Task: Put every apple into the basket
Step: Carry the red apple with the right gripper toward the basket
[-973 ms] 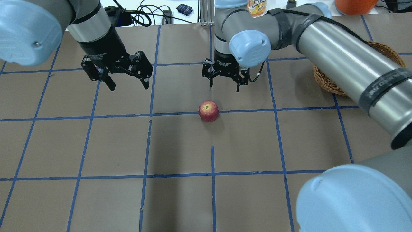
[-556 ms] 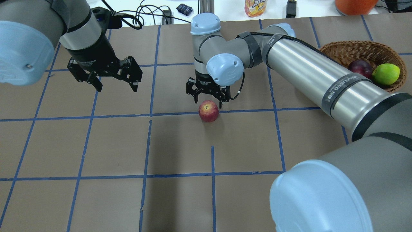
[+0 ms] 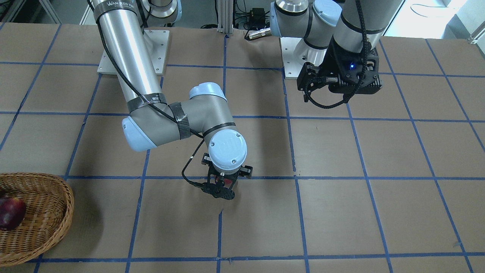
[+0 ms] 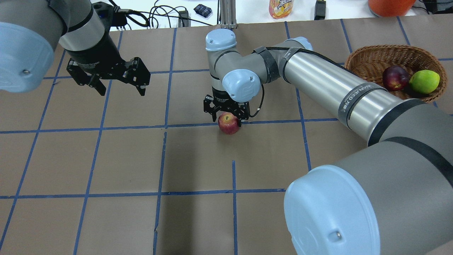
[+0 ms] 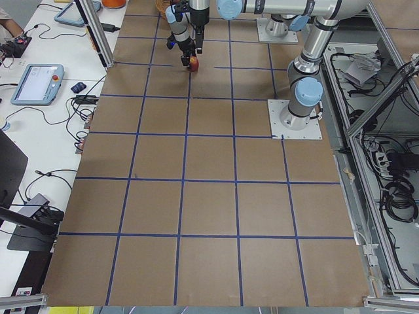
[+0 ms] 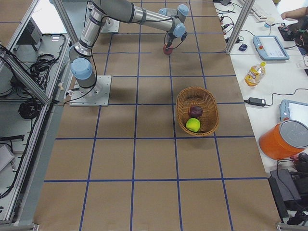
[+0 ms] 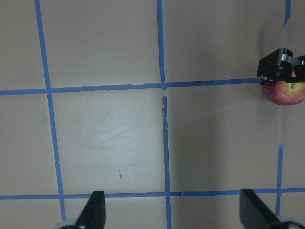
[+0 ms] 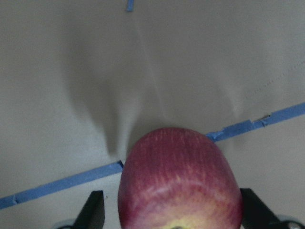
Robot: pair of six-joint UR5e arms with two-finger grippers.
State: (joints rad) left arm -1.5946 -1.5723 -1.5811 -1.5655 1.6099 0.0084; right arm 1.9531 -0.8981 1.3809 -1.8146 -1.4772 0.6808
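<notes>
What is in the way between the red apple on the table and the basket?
Nothing visible does. In the overhead view no object lies on the table between the red apple and the basket; only the right arm's own forearm passes above that stretch. The right gripper straddles the apple, jaws open.

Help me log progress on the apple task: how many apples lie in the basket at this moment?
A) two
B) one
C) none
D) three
A: the maroon apple and the green apple lie in the basket, while the red apple sits outside it, between the open fingers of the right end effector.
</notes>
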